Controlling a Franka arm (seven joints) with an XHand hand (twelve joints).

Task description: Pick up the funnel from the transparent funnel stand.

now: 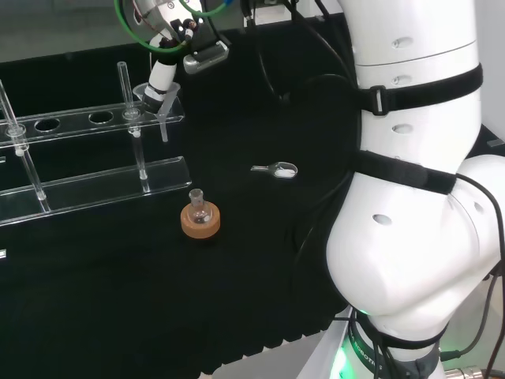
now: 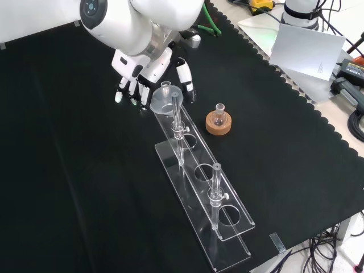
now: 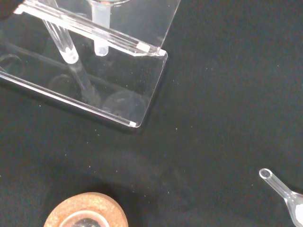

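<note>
The clear funnel sits in the end hole of the transparent stand, nearest the arm. In the head view the funnel hangs at the right end of the stand's top shelf. The hand is lowered over it, with fingers on one side and the thumb on the other, bent in at the rim. In the head view the hand stands just above the funnel. The wrist view has the funnel's stem poking down through the shelf.
A small flask on a cork ring stands right of the stand in the front view, close to the thumb. A small clear scoop lies on the cloth in the head view. Two upright rods rise from the stand.
</note>
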